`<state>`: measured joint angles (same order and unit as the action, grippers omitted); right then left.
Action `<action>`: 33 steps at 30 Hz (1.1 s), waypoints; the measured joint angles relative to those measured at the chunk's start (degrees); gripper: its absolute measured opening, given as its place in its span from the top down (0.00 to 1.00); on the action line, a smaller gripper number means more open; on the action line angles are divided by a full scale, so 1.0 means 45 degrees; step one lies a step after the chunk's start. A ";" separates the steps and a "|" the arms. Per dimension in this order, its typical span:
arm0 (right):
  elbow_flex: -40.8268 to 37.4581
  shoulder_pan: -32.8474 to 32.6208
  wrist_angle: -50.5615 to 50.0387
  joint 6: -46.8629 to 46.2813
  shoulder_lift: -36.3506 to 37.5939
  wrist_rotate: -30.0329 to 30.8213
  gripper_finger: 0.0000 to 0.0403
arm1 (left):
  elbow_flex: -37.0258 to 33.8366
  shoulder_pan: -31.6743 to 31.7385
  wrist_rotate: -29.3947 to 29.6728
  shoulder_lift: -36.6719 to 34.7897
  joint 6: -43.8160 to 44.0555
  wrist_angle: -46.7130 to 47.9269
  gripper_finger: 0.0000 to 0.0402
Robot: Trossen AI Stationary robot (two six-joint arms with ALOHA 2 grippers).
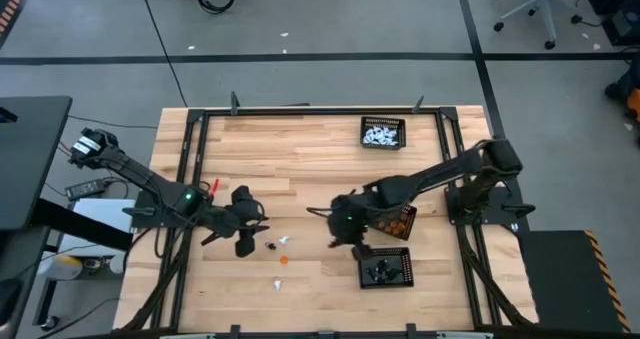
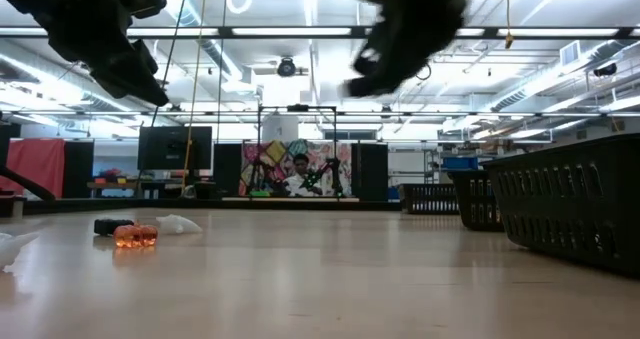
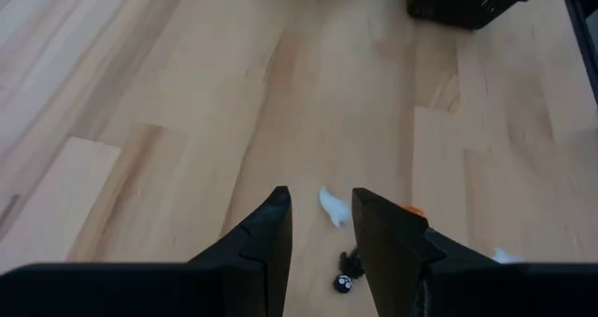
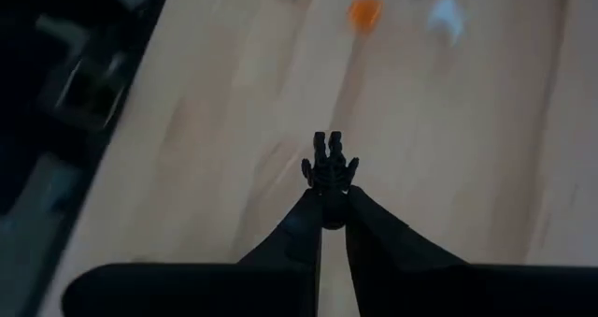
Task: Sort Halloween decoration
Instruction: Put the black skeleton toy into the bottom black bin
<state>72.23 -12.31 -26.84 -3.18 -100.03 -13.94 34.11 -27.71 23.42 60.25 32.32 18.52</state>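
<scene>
Black, white and orange figures are being split among three mesh trays on the pale wooden counter (image 1: 300,169), and most of the sorting looks done. The far tray (image 1: 383,132) holds a heap of white pieces. The near tray (image 1: 386,267) holds several black ones. A third tray (image 1: 400,220), mostly hidden under the right arm, shows orange through its mesh.

What is left lies loose on the counter between the two arms: a black figure (image 1: 270,245) and a white figure (image 1: 284,241) close together, an orange figure (image 1: 283,260) just nearer the front edge, and another white figure (image 1: 278,282) a little further forward again. That makes only a handful of pieces to go, as far as the high view shows.

The right pincer (image 4: 327,167) is lifted off the counter, its fingers pressed together on a small black figure (image 4: 327,158) that sticks out from the tips. In the high view this arm reaches over the middle of the counter, just beside the near tray, so the black piece seems bound for that tray.

The left pincer (image 3: 320,214) hangs above the loose pieces with its fingers apart and nothing between them. Its wrist view looks down through the gap at a white figure and a black one, with the orange piece peeking past one finger. A white pickup looks likely next.
</scene>
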 joint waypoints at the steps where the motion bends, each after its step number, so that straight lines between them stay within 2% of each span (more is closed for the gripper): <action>1: 0.0000 -0.0141 -0.0621 -0.0207 0.0247 -0.0083 0.90 | 0.0000 0.0058 -0.0005 0.0000 0.0000 -0.0025 0.69; 10: -0.0373 -0.2169 -0.3948 -0.1228 0.1774 0.0137 0.90 | 0.0000 0.0752 0.0029 0.0032 -0.0100 -0.0821 0.69; 18: -0.1851 -0.3393 -0.2993 -0.3361 0.1865 0.0413 0.88 | 0.0000 0.1618 0.0039 0.0039 -0.0364 -0.1146 0.69; 33: -0.2229 -0.3401 -0.2875 -0.3608 0.1847 0.0093 0.62 | 0.0000 0.1872 0.0169 0.0039 -0.0326 -0.0861 0.69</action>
<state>62.19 -27.62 -39.78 -19.42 -91.72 -13.52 34.11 -19.29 24.18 60.42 30.85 14.65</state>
